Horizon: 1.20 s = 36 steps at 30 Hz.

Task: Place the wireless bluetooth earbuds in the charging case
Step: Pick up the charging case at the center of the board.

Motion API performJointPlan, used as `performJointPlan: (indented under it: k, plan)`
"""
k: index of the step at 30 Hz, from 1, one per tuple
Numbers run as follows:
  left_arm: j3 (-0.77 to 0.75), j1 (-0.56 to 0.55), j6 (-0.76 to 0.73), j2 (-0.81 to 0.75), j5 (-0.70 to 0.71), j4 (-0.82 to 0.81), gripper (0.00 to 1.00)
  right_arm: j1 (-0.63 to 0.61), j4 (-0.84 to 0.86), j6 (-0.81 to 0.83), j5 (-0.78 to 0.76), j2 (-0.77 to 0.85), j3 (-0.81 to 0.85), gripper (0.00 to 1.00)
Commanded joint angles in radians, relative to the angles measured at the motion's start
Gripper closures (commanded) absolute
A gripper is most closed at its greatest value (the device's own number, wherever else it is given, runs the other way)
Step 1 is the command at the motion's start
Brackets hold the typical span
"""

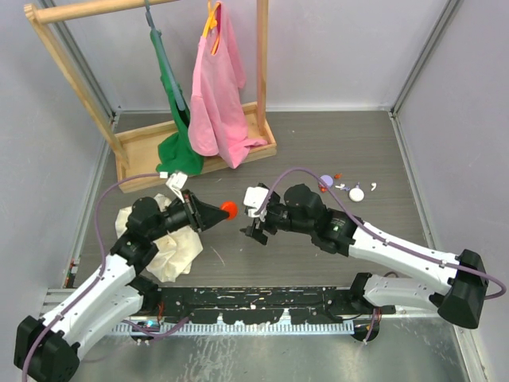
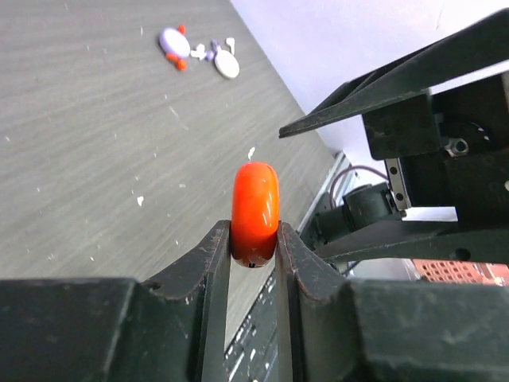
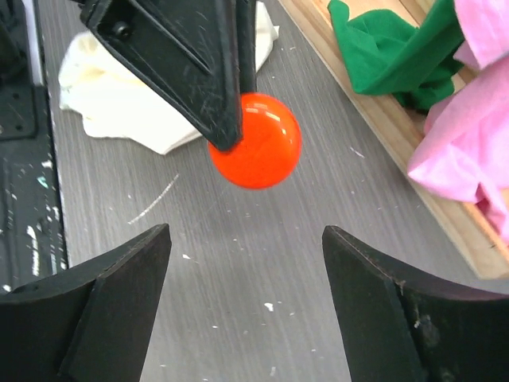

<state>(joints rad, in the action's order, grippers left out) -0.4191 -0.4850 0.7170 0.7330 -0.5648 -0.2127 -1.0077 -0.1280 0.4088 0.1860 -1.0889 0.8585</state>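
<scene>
The wireless bluetooth earbuds lie loose on the desk point(image 1: 334, 143) well behind the right claw point(image 3: 246, 247). The right claw gapes wide, facing the left claw point(image 2: 254, 239), which pinches the red-orange charging case between its tips

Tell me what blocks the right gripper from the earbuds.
No object lies between them. The right gripper is open but faces away, toward the red-orange charging case held by the left gripper; the earbuds lie behind it.
</scene>
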Motion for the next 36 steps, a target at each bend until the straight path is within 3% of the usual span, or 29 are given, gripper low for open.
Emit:
performJointPlan:
  k: [1, 12, 27, 36]
  plan:
    - [0.025, -0.004, -0.010, -0.083, 0.096, -0.153, 1.00, 0.031, 0.193, -0.275, 0.032, 0.076, -0.056, 0.18]
    - [0.039, -0.005, 0.038, -0.189, 0.116, -0.222, 1.00, 0.081, 0.790, -0.735, 0.038, 0.096, -0.274, 0.20]
    - [0.039, -0.005, 0.163, -0.177, 0.070, -0.367, 1.00, 0.081, 1.118, -0.936, 0.067, -0.054, -0.271, 0.27]
    - [0.052, -0.005, 0.205, -0.162, 0.057, -0.432, 1.00, 0.087, 1.263, -1.021, 0.122, -0.126, -0.268, 0.38]
